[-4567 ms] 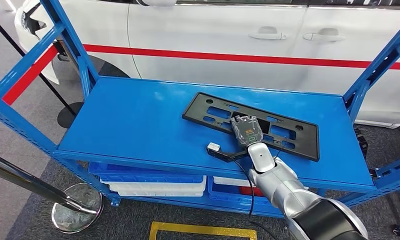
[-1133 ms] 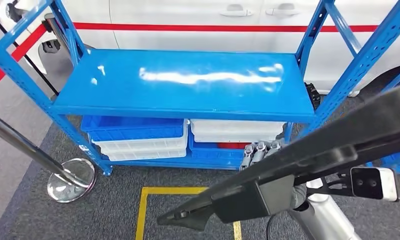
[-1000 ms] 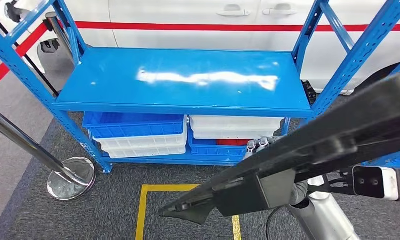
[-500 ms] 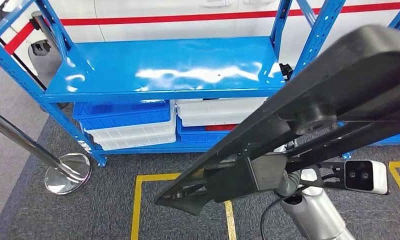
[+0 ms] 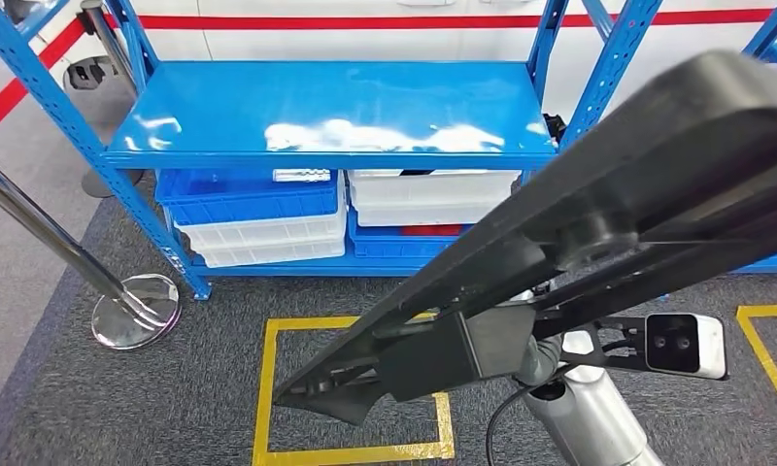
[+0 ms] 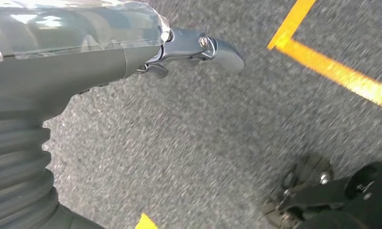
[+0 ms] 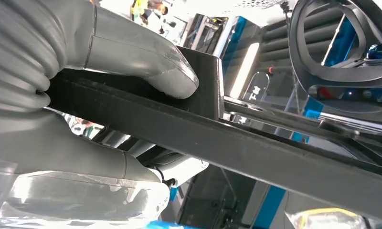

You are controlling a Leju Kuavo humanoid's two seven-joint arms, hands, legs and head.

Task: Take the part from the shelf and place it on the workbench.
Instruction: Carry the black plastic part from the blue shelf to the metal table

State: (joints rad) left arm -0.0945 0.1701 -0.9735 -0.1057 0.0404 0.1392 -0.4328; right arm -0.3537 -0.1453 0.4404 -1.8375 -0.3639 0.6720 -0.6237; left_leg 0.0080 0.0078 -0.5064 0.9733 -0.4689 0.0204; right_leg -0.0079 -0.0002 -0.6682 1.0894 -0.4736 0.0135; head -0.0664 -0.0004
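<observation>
No writing can be read anywhere. The right hand (image 7: 108,100) clamps the long black part (image 5: 598,214) between thumb and fingers, holding it slanted in the air in front of the blue shelf (image 5: 326,107). Under the shelf top, blue and white bins (image 5: 258,209) are stacked; their contents are only partly visible. The left hand (image 6: 98,47) hangs over grey carpet (image 6: 189,143), holding nothing, but I cannot tell how its fingers lie.

I am in a car workshop or assembly floor. Beyond my robot hand (image 7: 84,100) stands a blue steel shelf rack (image 5: 331,107) with blue and white plastic bins (image 5: 258,218) beneath, a white car body (image 5: 365,34) behind it, yellow floor tape (image 5: 351,451) on grey carpet, and a chrome barrier post (image 5: 122,311).
</observation>
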